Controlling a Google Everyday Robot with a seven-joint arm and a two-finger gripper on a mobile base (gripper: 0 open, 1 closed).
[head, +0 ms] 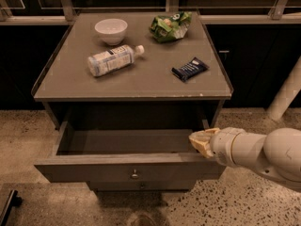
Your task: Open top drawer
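Observation:
The top drawer [94, 172] of the grey cabinet stands pulled far out, its inside bare, with a small round metal knob [135, 175] at the centre of its flat front. A lower drawer front shows just beneath it. My gripper [199, 141] comes in from the right on a white arm and sits at the drawer's right inner corner, just behind the front panel and over its top edge.
On the cabinet top [141, 81] lie a white bowl [111, 30], a plastic bottle on its side [112, 60], a green snack bag [170, 26] and a dark blue packet [189, 68]. A white post [286, 93] stands at the right. Speckled floor surrounds the cabinet.

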